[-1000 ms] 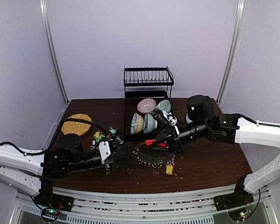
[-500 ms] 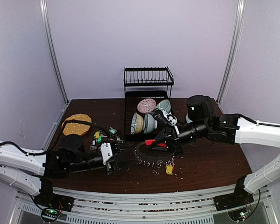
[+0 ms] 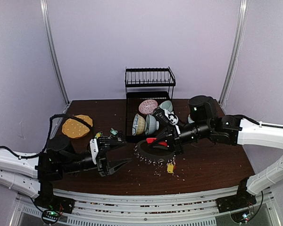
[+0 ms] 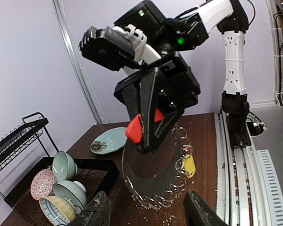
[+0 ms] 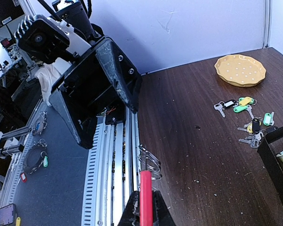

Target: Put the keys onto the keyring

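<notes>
The keyring (image 3: 151,157) hangs tilted over the middle of the table (image 3: 212,165), its red sleeve (image 3: 151,140) pinched between the fingers of the right gripper (image 3: 160,142). A yellow-tagged key (image 3: 170,168) dangles at its 5 o'clock. At 9 o'clock, loose keys (image 3: 106,134) lie on the wood. At 8 o'clock is the left gripper (image 3: 125,151), fingers spread. A dish rack (image 3: 149,77) stands at 12 o'clock.

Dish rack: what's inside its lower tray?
Four bowls on edge in the dish rack: a pink patterned bowl, a teal bowl, a grey-teal bowl, a yellow bowl. In the top view the right gripper covers the tray's near right corner; anything there is unseen.
</notes>
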Controlling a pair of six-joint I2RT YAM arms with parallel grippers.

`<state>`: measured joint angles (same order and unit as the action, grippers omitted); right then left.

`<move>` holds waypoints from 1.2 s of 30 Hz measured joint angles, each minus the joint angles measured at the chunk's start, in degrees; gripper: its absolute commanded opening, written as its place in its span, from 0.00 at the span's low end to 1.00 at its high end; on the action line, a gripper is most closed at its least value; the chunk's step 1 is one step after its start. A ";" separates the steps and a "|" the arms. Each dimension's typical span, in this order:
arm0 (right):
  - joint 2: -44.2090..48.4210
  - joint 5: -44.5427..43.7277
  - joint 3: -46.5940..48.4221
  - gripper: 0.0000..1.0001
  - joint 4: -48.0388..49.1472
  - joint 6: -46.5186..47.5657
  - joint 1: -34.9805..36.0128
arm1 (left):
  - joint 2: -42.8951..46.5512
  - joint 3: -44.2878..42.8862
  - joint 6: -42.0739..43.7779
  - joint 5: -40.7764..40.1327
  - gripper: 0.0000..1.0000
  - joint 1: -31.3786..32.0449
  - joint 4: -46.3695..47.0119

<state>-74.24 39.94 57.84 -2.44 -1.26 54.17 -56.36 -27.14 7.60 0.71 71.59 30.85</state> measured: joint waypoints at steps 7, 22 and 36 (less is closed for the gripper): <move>0.09 -1.55 0.00 0.00 0.48 -0.46 0.00 | -6.75 -4.92 -1.79 -5.77 0.38 0.00 -2.69; 0.70 -2.05 -0.20 0.00 0.48 -0.44 0.00 | -6.95 -8.24 -3.96 -11.67 0.19 0.04 -7.37; 0.70 -2.05 -0.37 0.00 0.42 -0.44 -0.02 | -8.35 -9.42 -1.66 -11.61 0.24 0.04 -10.71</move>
<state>-73.54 37.89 57.47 -2.02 -1.69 54.15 -64.71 -36.56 5.93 -10.90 71.64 20.14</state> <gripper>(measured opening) 0.048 0.248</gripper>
